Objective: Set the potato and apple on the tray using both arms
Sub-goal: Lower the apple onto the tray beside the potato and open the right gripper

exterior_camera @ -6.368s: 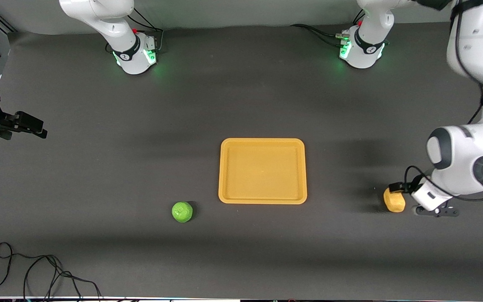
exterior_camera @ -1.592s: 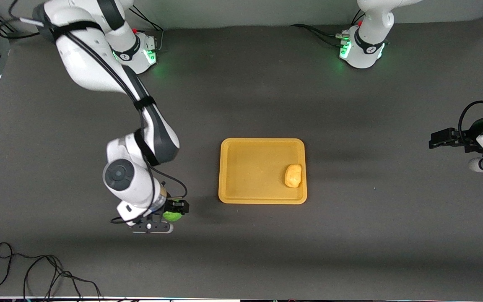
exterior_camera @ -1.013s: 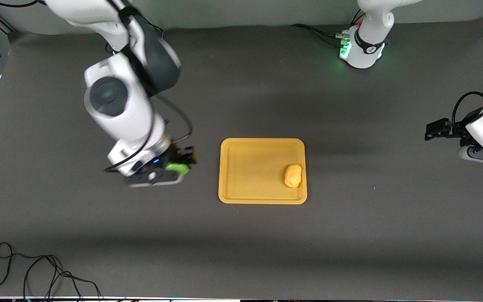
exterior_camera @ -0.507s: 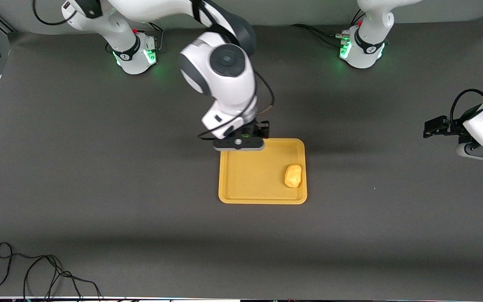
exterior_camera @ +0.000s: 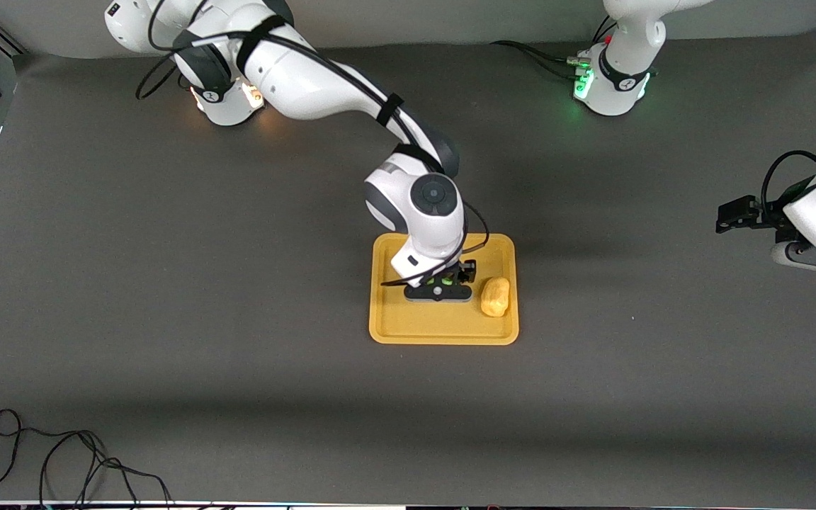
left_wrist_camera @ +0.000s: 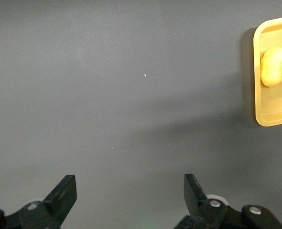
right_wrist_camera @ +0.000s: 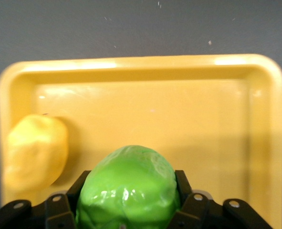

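Lighting's pretty even and soft from overhead, so shadows on the dark table point(exterior_camera: 167, 297) are just faint smudges. Everything looks sharp, no motion blur. The apple point(right_wrist_camera: 126, 191) has small shiny glare spots up close, and the tray point(right_wrist_camera: 145, 64) rim catches bright highlights too.

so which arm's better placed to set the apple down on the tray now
Right. The right gripper is shut on the apple over the tray, beside the potato. The left gripper waits open, off toward its own end of the table.
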